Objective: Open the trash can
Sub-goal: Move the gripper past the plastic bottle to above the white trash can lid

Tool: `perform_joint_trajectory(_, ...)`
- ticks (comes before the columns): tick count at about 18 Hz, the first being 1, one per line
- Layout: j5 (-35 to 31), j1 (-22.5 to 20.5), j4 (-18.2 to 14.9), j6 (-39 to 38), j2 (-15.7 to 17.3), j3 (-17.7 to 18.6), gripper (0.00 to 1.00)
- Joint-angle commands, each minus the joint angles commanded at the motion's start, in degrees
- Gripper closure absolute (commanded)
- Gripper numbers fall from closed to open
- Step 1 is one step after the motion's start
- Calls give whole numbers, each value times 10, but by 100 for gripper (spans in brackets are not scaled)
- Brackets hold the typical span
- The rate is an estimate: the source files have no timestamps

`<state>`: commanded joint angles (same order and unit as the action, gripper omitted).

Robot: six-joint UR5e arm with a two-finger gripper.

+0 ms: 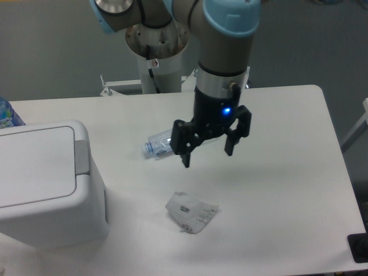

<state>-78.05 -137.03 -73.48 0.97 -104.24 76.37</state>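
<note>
The trash can (46,184) is a large white boxy bin at the left of the table, its flat lid down and a small grey tab (81,156) on its right side. My gripper (208,154) hangs open above the middle of the table, well to the right of the can, with nothing between its fingers. It covers most of a clear plastic bottle (160,145) lying on its side.
A crumpled white wrapper (191,211) lies on the table in front of the gripper. The arm's base column (156,54) stands at the back edge. A blue-capped object (7,115) peeks in at the far left.
</note>
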Motion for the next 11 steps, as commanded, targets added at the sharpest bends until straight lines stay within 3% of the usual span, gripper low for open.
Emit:
perform_joint_trajectory(6,4,65,0,-22,4,-1,0)
perform_joint_trajectory(11,11,94,-1,-22,4,2,0)
